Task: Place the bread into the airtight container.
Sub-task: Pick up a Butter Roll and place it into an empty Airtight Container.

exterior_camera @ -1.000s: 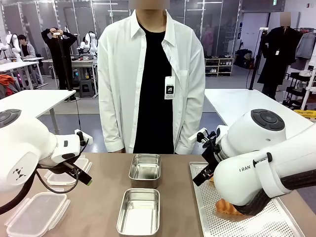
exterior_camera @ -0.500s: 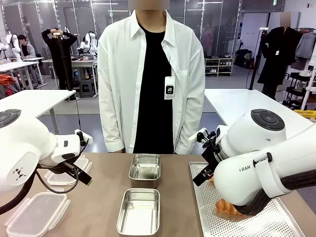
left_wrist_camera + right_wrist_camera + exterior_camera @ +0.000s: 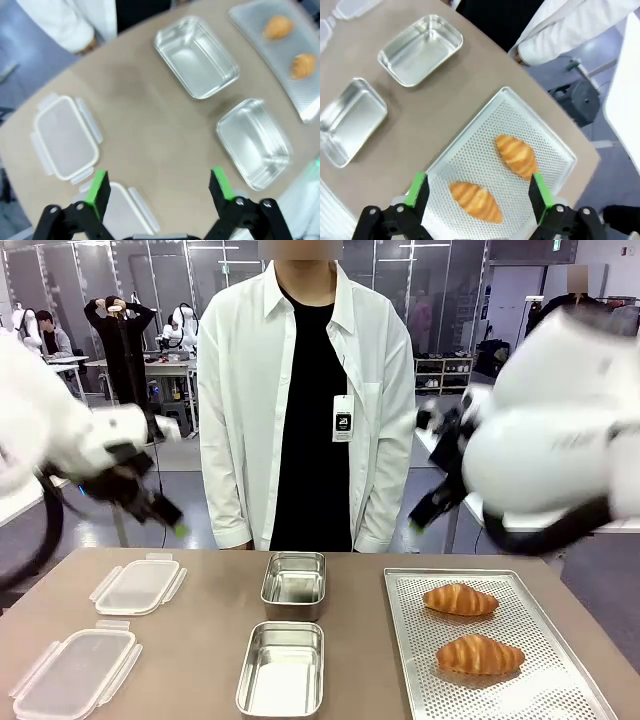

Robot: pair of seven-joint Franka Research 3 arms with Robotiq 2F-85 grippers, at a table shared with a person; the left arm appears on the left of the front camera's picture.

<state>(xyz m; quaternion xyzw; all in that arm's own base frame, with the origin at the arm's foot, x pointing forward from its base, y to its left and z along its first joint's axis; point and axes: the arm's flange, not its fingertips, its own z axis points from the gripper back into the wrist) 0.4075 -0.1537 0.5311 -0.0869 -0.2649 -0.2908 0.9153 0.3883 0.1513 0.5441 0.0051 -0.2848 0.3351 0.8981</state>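
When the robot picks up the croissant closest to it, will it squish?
Probably, if squeezed hard: the croissant looks puffy and layered, so it's likely soft and flaky. Being so puffy, it's likely light too. Its tapered shape might rock a little on the holed tray, but it probably won't roll far.

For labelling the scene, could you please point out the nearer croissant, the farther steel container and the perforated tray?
nearer croissant point(image 3: 480, 654), front view, middle of its crust.
farther steel container point(image 3: 294, 588), front view, its bare floor.
perforated tray point(image 3: 562, 684), front view, bare near-right surface.
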